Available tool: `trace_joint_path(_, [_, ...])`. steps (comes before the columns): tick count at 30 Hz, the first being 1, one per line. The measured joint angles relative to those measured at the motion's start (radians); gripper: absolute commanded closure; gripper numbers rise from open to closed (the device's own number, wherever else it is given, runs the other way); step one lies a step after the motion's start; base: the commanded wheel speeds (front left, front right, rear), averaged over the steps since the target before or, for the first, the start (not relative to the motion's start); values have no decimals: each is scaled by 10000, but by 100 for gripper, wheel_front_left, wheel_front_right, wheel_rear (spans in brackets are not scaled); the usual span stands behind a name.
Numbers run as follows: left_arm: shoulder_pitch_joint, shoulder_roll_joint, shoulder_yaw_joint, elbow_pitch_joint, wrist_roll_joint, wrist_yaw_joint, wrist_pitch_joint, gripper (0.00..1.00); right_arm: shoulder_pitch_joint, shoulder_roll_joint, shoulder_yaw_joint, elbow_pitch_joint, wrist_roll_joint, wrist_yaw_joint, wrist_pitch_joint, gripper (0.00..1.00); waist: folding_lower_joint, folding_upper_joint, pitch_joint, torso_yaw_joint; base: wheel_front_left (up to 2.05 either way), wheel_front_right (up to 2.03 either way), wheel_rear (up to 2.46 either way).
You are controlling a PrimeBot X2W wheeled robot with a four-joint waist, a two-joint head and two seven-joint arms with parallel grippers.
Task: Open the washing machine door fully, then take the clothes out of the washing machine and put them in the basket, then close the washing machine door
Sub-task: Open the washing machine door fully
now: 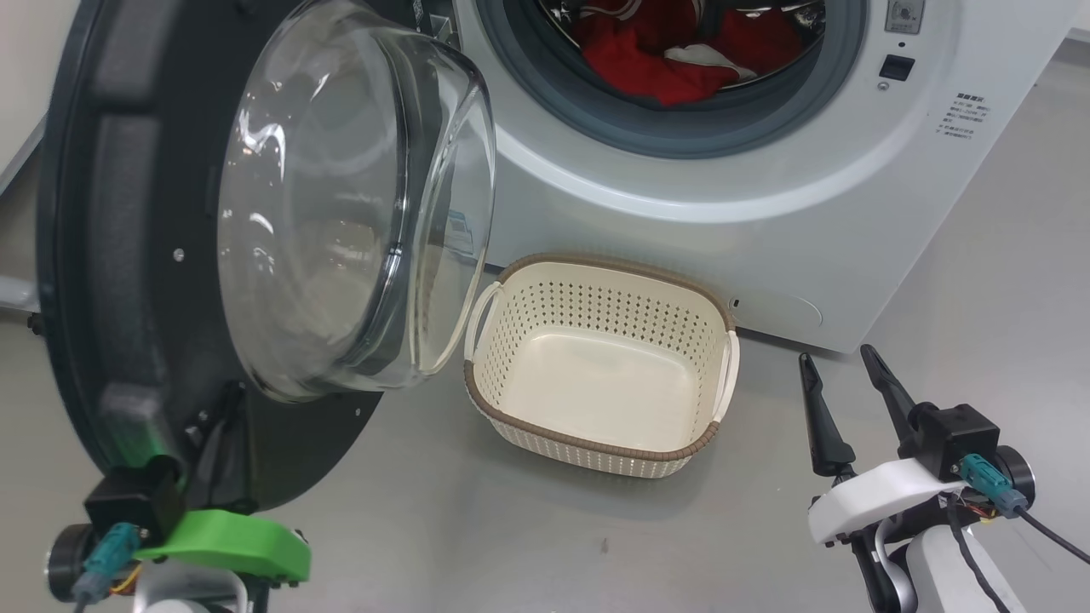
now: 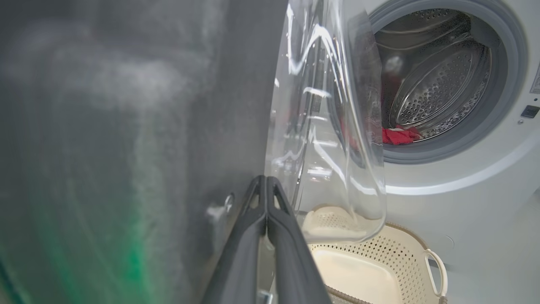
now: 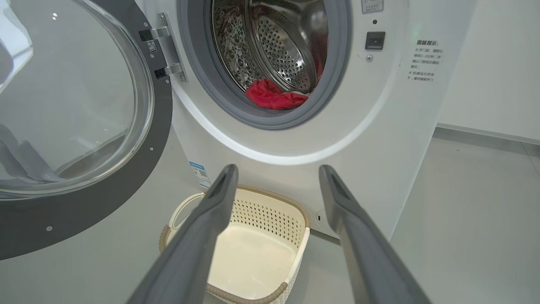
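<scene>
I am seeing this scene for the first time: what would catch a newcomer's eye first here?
The washing machine door, swung open at the left with its bulging clear glass bowl, dominates the head view. Next come the red clothes inside the washing machine at the top, and the empty cream basket standing below its opening.

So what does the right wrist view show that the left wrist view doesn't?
Right wrist, not left: the hinge, the blue label and the right gripper, open. Left wrist, not right: the left gripper, plainly shut, close against the dark inner face of the door. Both: door, drum, red clothes and the empty basket.
</scene>
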Motion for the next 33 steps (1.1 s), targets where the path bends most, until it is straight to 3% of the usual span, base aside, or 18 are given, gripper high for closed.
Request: trace_joint_path(33, [-1592, 709, 2171, 2242, -633, 82, -754, 100, -174, -2, -140, -2, -245, 132, 0, 0, 0, 0, 362, -35, 0, 0, 0])
